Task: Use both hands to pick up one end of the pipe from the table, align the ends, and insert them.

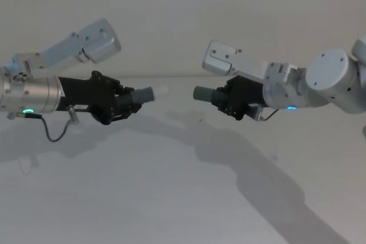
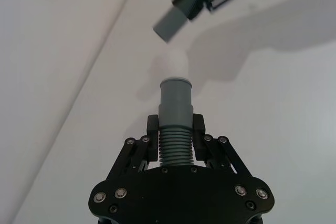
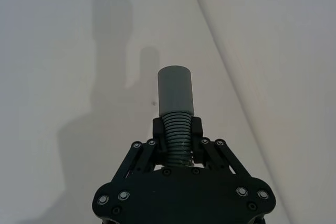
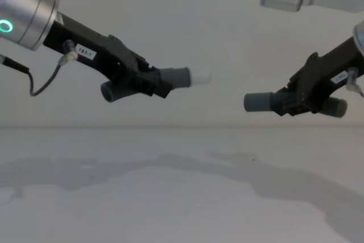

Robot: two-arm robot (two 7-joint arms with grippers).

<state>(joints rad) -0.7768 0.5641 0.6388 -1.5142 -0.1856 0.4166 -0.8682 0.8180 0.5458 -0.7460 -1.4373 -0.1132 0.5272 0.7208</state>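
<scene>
Pipe halves [image 1: 144, 94] [image 1: 203, 93], clamped in L/R end effectors [image 1: 127, 105] [image 1: 229, 102], point tip-to-tip, roughly horizontal, apart.

Left gripper [image 1: 123, 102] is held above the table [image 1: 171, 198], jaws clamped on a grey pipe piece [image 1: 144, 95]; a whitish tip [image 1: 162, 91] is seen projecting past the cuff, away from the fingers and toward the other arm. Right gripper [image 1: 229, 99] is likewise raised and clamped on the second pipe piece [image 1: 203, 93], cuff pointed back at the left gripper. The two ends are kept apart by a clear gap, roughly level.
</scene>
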